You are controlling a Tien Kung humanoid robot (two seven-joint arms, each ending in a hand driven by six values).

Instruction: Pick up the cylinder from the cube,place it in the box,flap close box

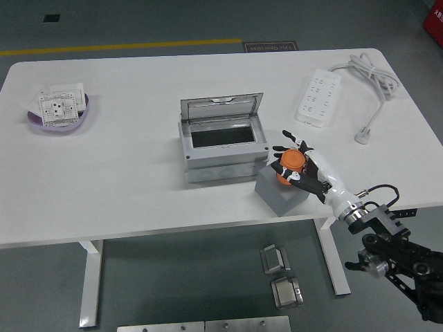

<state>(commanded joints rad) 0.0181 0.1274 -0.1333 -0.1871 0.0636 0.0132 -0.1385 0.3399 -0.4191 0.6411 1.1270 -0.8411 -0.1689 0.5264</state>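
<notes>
An orange cylinder (291, 164) stands on a grey cube (280, 191) near the table's front edge, right of centre. My right hand (297, 164) comes in from the lower right and its fingers wrap around the cylinder, which still rests on the cube. Just left of the cube sits a grey box (221, 149) with its clear flap lid (221, 108) raised at the back and its dark inside showing. My left hand is out of view.
A white power strip (319, 97) with its cable (374, 79) lies at the back right. A purple bowl (62, 119) holding a white socket plate sits at the far left. The white table's (124, 187) near edge runs close under the cube.
</notes>
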